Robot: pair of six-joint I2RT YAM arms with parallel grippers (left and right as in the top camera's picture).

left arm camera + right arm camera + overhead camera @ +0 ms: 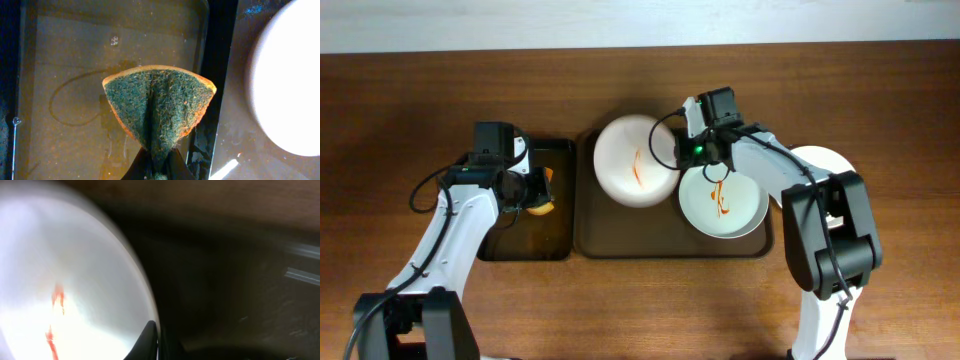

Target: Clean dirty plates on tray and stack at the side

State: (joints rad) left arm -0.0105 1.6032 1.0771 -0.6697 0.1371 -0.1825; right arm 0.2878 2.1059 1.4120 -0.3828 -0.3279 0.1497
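Note:
A white plate [635,160] with an orange-red squiggle is at the left of the dark brown tray [620,235]. My right gripper [677,150] is shut on its right rim. The right wrist view shows the fingers [159,340] pinching the rim of that plate [65,280]. A second sauced plate [723,200] lies at the tray's right. A third, plain white plate [825,160] lies on the table to the right, partly hidden by the right arm. My left gripper [535,190] is shut on a folded green and orange sponge [160,107] over the black tray [520,245].
The narrower black tray [75,60] lies just left of the brown tray and looks wet, with a faint ring mark. The held plate's edge [290,80] shows at the right of the left wrist view. Wooden table lies all around both trays.

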